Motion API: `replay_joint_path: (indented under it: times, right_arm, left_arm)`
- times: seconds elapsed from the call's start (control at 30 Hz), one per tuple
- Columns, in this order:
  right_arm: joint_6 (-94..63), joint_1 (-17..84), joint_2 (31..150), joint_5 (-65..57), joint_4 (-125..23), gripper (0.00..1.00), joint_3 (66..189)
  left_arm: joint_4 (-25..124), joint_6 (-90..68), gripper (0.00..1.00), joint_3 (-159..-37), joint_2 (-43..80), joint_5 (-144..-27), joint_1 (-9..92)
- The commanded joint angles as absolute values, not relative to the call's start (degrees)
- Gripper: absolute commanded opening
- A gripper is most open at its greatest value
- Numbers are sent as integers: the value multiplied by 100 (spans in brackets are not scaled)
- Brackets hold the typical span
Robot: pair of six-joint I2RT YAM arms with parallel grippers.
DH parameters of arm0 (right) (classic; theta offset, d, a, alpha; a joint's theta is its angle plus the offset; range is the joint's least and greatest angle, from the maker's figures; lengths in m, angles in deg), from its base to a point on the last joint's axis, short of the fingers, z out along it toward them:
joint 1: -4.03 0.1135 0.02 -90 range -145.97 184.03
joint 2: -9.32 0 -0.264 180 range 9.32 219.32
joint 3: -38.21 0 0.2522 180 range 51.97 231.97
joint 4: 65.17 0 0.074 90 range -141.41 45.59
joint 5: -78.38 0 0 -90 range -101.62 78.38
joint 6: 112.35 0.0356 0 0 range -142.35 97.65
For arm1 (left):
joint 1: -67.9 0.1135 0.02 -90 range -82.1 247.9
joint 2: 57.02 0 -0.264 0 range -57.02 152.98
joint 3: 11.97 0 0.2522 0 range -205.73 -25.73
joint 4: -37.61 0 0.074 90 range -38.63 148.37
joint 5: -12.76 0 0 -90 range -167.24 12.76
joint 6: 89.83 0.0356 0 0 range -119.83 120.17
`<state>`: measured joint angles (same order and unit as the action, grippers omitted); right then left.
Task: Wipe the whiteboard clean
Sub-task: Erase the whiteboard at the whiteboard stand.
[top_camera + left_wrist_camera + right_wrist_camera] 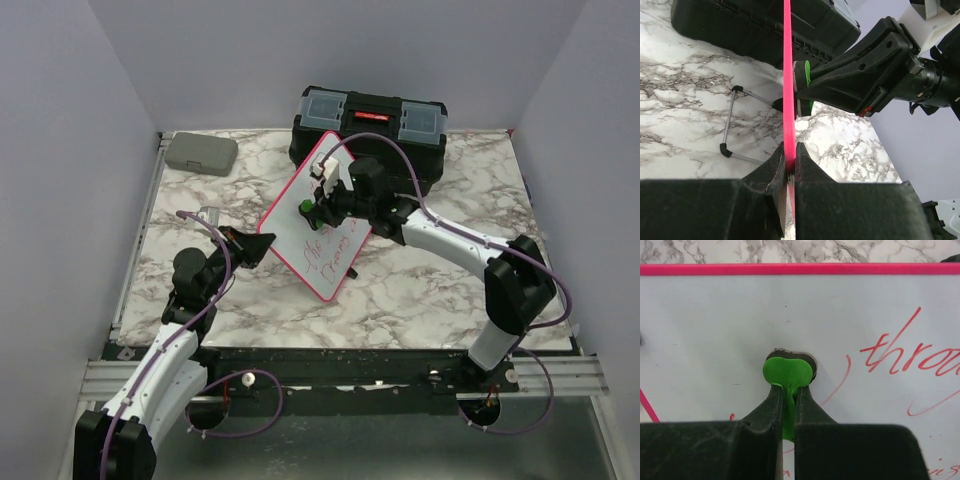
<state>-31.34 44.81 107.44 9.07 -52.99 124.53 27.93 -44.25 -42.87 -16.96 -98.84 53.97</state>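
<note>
- Left hand [790, 161]: fingers together, clamped on the pink near-left edge of the whiteboard [290, 215].
- Whiteboard: mid-table, tilted, just in front of the black toolbox [370, 120].
- Right hand [788, 390]: clamped on the green eraser [787, 371], which sits against the board face. Red writing [900, 357] lies to its right, unerased.
- Risk: the board is held only by its thin edge, so the eraser's push may pivot it or make it slip. The narrow green tab could also twist out of the grip.
- Unclear: whether the board's feet touch the table [430, 290].
- Hidden: lower writing cut off by the right hand; eraser pad mostly out of sight.

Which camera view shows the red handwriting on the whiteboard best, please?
Right wrist: the handwriting is large and sharp on the whiteboard. Top external shows it small; left wrist sees only the board's pink edge.
</note>
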Motion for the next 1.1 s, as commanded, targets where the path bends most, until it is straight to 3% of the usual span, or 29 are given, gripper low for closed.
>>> replay_joint_path:
  times: [0.0,0.2,0.5,0.63,0.83,1.07]
  right_arm:
    - [-2960,4759,10997,969,-5085,1,12857]
    - [-2792,4539,11194,394,-4974,1,13285]
    - [-3034,4260,11150,281,-5000,1,12775]
    - [-3129,4191,11058,542,-4987,1,12498]
    - [-3594,4318,10840,2012,-4683,1,12084]
    - [-3268,4679,10753,2058,-5080,1,12300]
  left_arm:
    - [2478,-4354,0,-4459,-1669,-10431,5271]
    - [2544,-4330,0,-4471,-1734,-10420,5270]
    - [2549,-4328,0,-4462,-1753,-10437,5270]
    - [2588,-4307,0,-4462,-1793,-10431,5270]
    - [2503,-4336,0,-4436,-1731,-10414,5270]
    - [2460,-4373,0,-4438,-1683,-10412,5270]
